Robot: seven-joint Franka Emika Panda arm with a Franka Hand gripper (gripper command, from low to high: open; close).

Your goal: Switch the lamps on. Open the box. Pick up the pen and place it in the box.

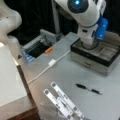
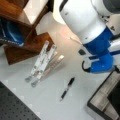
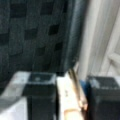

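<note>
1. Gripper (image 3: 58, 100) fingers (image 3: 40, 95) show in the wrist view as two dark blocks with a gap between them and a thin pale object held there; a pale edge and a black textured surface lie beyond.
2. In a front view the arm's wrist (image 1: 88, 37) hangs over the box (image 1: 95, 58), hiding the claw itself.
3. That box sits at the far right of the grey table (image 1: 65, 75), open, its grey compartments showing.
4. Out on the table lies the pen (image 1: 88, 89), nearer than the box and well apart from it; it also shows in a front view (image 2: 67, 88).
5. White strips (image 1: 62, 102) lie left of the pen.
6. A white cable (image 1: 50, 65) runs across the table's far left.
</note>
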